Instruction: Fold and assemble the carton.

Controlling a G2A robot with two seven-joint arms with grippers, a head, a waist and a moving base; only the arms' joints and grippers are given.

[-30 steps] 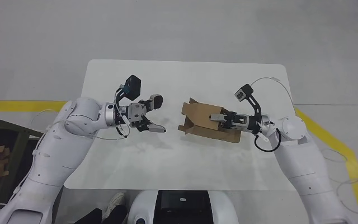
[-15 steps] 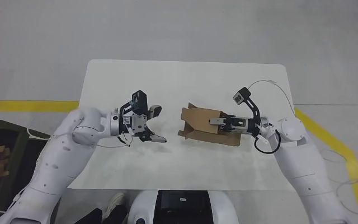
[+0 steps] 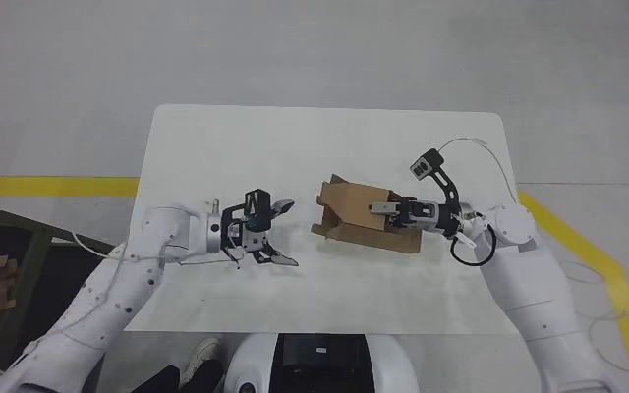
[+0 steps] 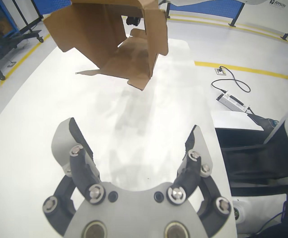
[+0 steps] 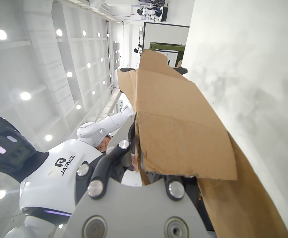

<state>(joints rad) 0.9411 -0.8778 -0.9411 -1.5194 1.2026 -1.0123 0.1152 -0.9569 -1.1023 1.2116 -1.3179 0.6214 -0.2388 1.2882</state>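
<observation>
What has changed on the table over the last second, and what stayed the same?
The left gripper, open and empty, has come down lower over the table and turned at the wrist. The right gripper has kept its hold on the carton, which stays in much the same place.

— Underneath everything?
— White worktop, rounded at the corners, faintly smudged with grey.
— Beyond its edges?
— Pale floor with a yellow line to either side. Near one worktop edge, a grey power brick on the floor, joined by a black cable to a floor socket. Off the left side, a dark olive object, too cropped to name.
— Farther off?
— Blue panels on black feet, a wheeled black stand, a green frame, round ceiling lights.
</observation>
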